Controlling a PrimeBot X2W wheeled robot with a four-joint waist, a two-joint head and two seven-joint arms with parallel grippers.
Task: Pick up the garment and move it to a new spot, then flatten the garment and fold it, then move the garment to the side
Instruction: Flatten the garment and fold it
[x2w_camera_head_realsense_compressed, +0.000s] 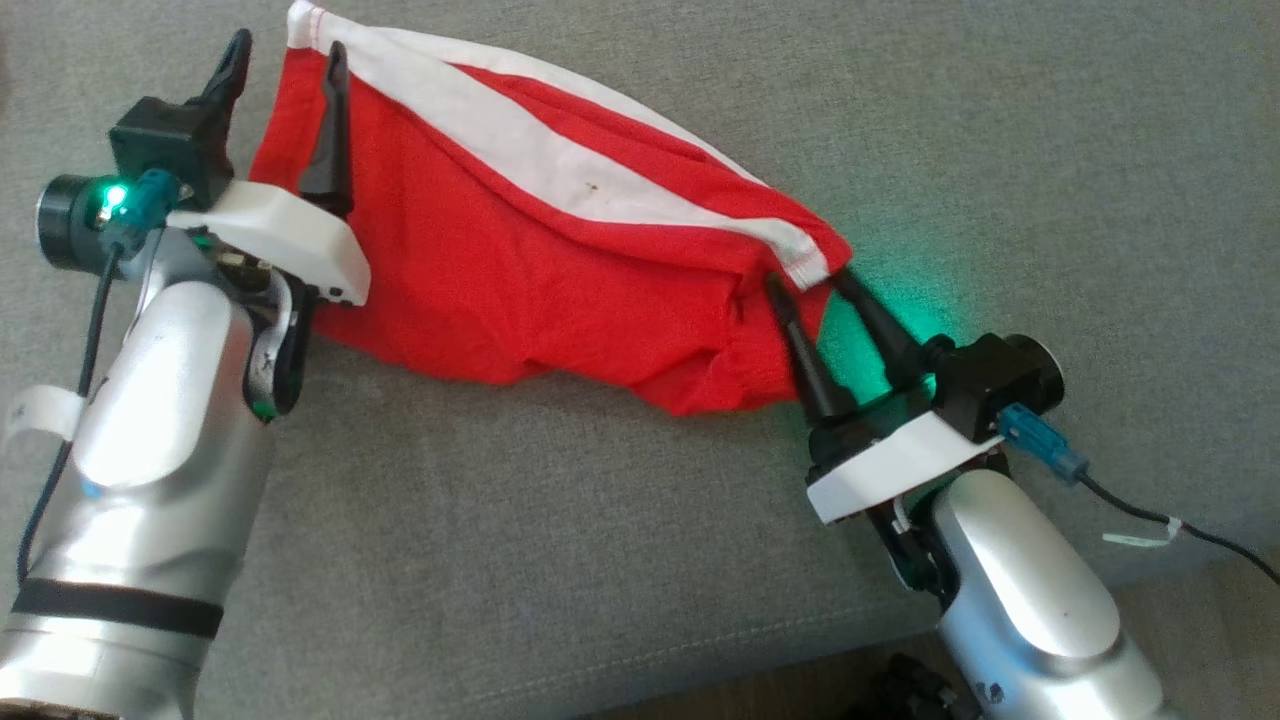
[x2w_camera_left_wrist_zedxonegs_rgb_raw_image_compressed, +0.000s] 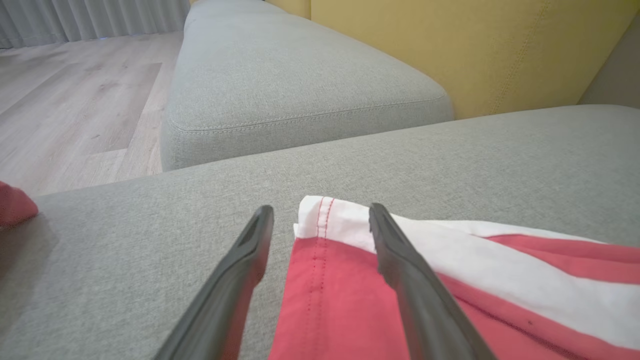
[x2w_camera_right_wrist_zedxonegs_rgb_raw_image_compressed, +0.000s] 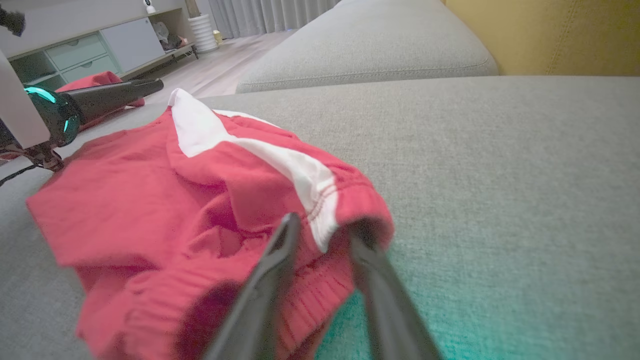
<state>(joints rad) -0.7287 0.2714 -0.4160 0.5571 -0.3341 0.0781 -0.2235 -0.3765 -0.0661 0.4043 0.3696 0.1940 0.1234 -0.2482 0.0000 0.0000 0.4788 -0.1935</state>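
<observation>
A red fabric garment with a broad white stripe (x2w_camera_head_realsense_compressed: 520, 250) lies crumpled lengthwise on the grey woven sofa cushion (x2w_camera_head_realsense_compressed: 600, 520), its near edge bunched into folds that hide how many layers there are.

The left gripper (x2w_camera_head_realsense_compressed: 288, 50) is released, with its jaws wide apart. One dark finger (x2w_camera_head_realsense_compressed: 328, 130) is over the cloth near the white-hemmed corner and the other is over bare cushion, pinching nothing.

The right gripper (x2w_camera_head_realsense_compressed: 805, 280) sits at the garment's opposite end, jaws parted around the ribbed hem. One tip is buried in a fold of cloth, so I cannot see if it touches.

A second red cloth (x2w_camera_left_wrist_zedxonegs_rgb_raw_image_compressed: 15, 205) pokes in at the cushion's edge, mostly cut off. Behind is a mustard-yellow backrest (x2w_camera_left_wrist_zedxonegs_rgb_raw_image_compressed: 450, 45).
</observation>
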